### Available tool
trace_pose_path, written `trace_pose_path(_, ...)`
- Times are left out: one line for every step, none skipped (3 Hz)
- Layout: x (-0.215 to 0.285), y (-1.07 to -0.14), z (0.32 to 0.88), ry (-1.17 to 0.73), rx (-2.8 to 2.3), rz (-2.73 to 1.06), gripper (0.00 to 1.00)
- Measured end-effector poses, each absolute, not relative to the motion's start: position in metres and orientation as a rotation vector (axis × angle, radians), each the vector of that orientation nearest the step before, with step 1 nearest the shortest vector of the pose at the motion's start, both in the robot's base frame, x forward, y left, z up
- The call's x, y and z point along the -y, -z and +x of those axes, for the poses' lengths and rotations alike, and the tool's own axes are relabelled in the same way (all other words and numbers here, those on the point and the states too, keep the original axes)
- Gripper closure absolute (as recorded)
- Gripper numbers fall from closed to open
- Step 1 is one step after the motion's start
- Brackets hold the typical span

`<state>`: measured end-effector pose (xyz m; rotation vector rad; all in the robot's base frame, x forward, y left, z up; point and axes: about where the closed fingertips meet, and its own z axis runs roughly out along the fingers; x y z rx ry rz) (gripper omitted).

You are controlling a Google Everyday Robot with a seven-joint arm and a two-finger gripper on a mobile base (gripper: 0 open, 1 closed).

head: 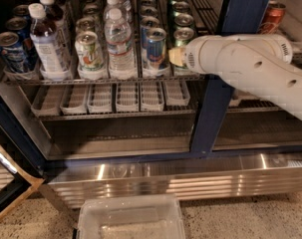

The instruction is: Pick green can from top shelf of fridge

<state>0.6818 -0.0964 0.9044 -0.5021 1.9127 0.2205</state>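
Observation:
The fridge (210,113) stands open, with a dark blue centre post and a ribbed steel base. Its top shelf (105,78) is a wire rack that holds lanes of drinks. Several green cans stand in the lane just left of the post; the front green can (184,35) shows its silver top and upper dark green side. My gripper (176,57), at the end of the white arm coming in from the right, sits right at the lower front of this can and hides its lower part. Whether it touches the can is unclear.
A blue-and-silver can (156,46) stands just left of the gripper, then a water bottle (119,41) and a white can (88,51). Clear lane trays (115,96) line the shelf below. A red can (272,15) is right of the post. A plastic bin (130,218) sits on the floor.

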Motion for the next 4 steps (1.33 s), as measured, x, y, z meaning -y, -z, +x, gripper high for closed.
trace_pose_path(0.097, -0.901, 0.686, -0.228, -1.919, -0.494, 0.81)
trace_pose_path(0.098, -0.904, 0.691, -0.229, -1.913, -0.485, 1.0)
trace_pose_path(0.1, -0.904, 0.699, -0.23, -1.91, -0.474, 1.0)
trace_pose_path(0.099, -0.901, 0.701, -0.232, -1.916, -0.473, 1.0)
